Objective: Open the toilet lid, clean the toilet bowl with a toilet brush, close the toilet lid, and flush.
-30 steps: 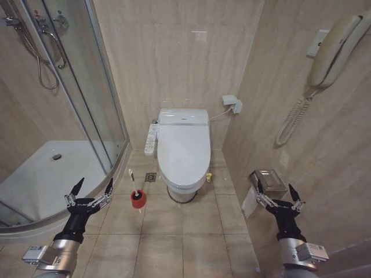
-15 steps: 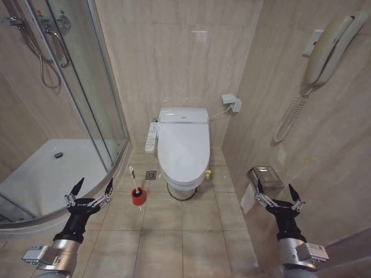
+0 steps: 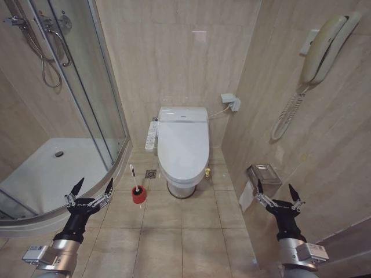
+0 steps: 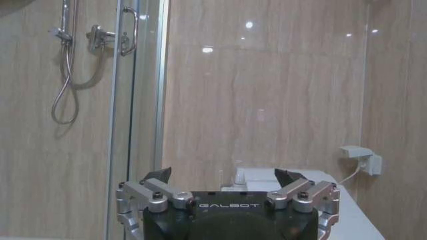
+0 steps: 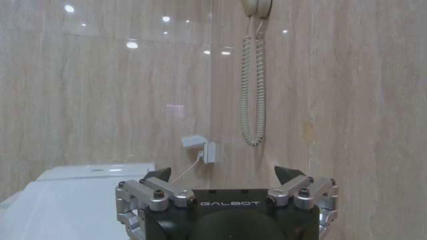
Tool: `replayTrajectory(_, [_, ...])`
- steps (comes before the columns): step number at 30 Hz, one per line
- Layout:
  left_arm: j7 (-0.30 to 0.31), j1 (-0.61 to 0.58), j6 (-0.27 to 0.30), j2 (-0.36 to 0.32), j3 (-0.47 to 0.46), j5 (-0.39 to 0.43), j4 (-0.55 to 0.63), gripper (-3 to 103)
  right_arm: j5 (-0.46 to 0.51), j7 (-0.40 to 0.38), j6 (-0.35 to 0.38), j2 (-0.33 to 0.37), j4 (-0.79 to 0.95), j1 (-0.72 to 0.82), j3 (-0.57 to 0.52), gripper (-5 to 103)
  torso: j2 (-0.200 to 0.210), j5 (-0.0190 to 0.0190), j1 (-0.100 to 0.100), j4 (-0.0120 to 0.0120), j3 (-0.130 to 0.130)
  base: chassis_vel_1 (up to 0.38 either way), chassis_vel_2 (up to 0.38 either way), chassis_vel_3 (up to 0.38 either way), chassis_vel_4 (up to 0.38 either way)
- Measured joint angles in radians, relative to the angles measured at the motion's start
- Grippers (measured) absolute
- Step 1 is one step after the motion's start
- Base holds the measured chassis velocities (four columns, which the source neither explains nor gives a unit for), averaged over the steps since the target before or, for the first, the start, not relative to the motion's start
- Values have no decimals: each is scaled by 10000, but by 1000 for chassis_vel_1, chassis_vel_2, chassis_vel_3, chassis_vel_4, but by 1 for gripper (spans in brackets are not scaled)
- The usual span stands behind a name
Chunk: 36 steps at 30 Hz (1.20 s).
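Observation:
The toilet stands against the back wall with its white toilet lid (image 3: 184,145) shut, so the toilet bowl is hidden under it. A small yellow strap (image 3: 207,172) shows at the lid's right edge. The toilet brush (image 3: 134,180) stands in its red round holder (image 3: 138,197) on the floor left of the toilet. My left gripper (image 3: 91,190) is open, low at the left, short of the holder. My right gripper (image 3: 277,195) is open, low at the right near the side wall. The wrist views show each gripper, left (image 4: 223,176) and right (image 5: 223,173), open and empty.
A glass shower cabin (image 3: 75,104) with a curved white tray (image 3: 40,174) fills the left. A white button panel (image 3: 152,136) hangs at the toilet's left side. A wall phone (image 3: 322,49) and a metal paper holder (image 3: 262,174) are on the right wall. Tiled floor lies ahead.
The whole picture has shifted slightly: the toilet and walls sit a little higher and farther, so the camera has moved. Both grippers hold the same pose.

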State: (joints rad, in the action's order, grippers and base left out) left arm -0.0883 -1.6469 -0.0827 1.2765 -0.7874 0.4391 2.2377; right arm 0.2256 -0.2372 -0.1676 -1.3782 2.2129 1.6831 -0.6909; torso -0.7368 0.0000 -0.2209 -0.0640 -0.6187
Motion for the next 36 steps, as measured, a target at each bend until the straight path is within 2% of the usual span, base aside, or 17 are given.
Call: replayTrajectory(36, [0,0,0,0,0,0,0,100,0,0,0,0,0,0,0,100,0,0,2,1,1,0,0,0,0])
